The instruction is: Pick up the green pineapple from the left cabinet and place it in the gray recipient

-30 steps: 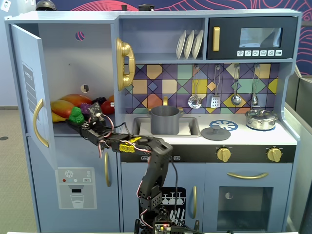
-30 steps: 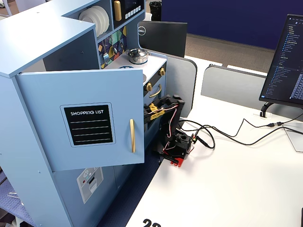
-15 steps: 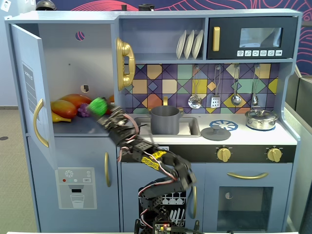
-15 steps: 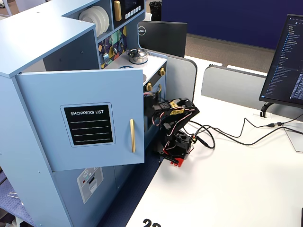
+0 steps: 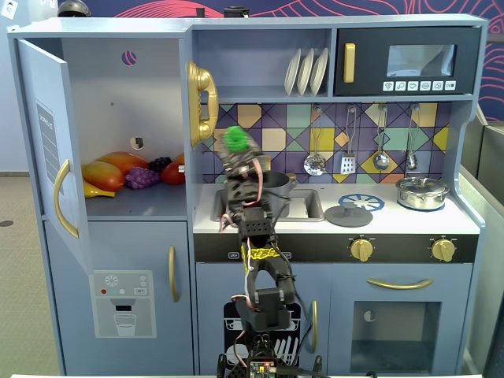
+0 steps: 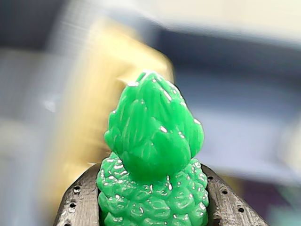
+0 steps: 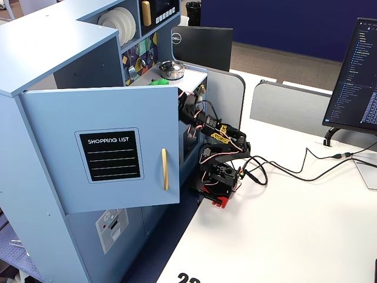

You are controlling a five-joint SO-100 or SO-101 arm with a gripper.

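There, my jaws were pinched on the green pineapple (image 6: 151,160), one dark finger (image 6: 77,202) pressed to each side of its bumpy body in the wrist view, its leafy top pointing up against a blurred gold and blue-gray background. In a fixed view from the front, the green pineapple (image 5: 235,138) sat at the tip of my arm (image 5: 256,236), raised in front of the colored tile wall, just beside the gold phone (image 5: 200,103) and above the gray recipient (image 5: 276,193), which stood in the sink (image 5: 311,206). The left cabinet (image 5: 110,94) stood with its door (image 5: 49,150) swung wide, and on its shelf lay the mango (image 5: 104,175), the purple grapes (image 5: 142,178) and other fruit. Farther right on the bench were the flat gray lid (image 5: 349,214) and the shiny silver pot (image 5: 422,191). In the side fixed view, only a sliver of green (image 7: 155,82) showed above the door's edge.
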